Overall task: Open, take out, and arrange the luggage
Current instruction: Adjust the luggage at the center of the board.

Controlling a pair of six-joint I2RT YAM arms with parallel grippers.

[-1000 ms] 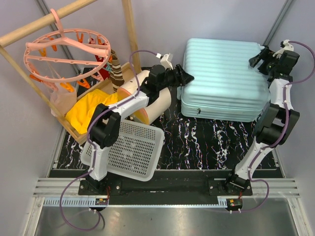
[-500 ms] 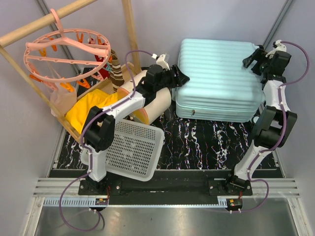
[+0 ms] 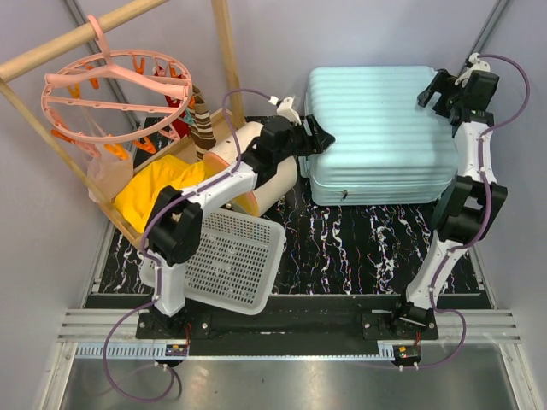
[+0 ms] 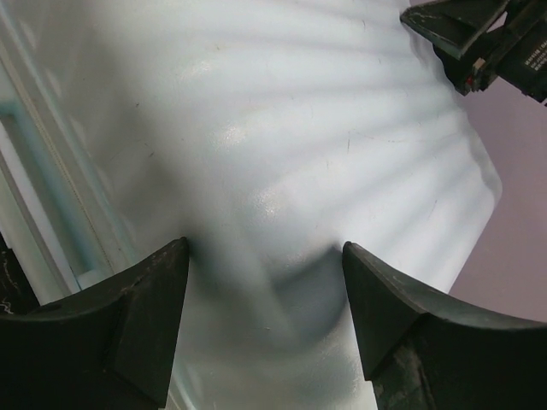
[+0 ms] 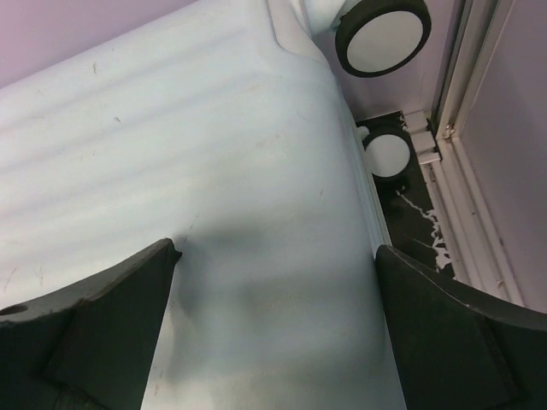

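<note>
**A:** Where is the suitcase?

**B:** The suitcase (image 3: 380, 137) lies flat and shut on the back right part of the counter (image 3: 359, 243), close to the rear wall. Its ribbed pale shell faces up.

**A:** And the left hand?

**B:** The left hand (image 3: 320, 137) is at the suitcase's left edge. In the left wrist view its two dark fingers (image 4: 145, 307) stand apart with nothing between them but the ribbed shell beyond. A shadow sits right under them, so they are close to the shell, but whether they touch it cannot be told.

**A:** What about the right one?

**B:** The right hand (image 3: 432, 90) hangs over the far right corner of the suitcase with its fingers (image 5: 111, 316) spread wide and holding nothing. Its own camera looks down on the shell, and two black-and-white wheels (image 5: 382, 34) show at the suitcase's end, next to the wall.

**A:** What else is on that side of the counter?

**B:** The rest is all to the left. A white perforated basket (image 3: 231, 256) lies tilted near the left arm's base. A cream-and-orange cylinder (image 3: 269, 179) lies between the basket and the suitcase, under the left arm. Left of that there is a yellow cloth (image 3: 158, 192) and a round pink hanger (image 3: 115, 90) with pegs, hung from a wooden rail.
</note>
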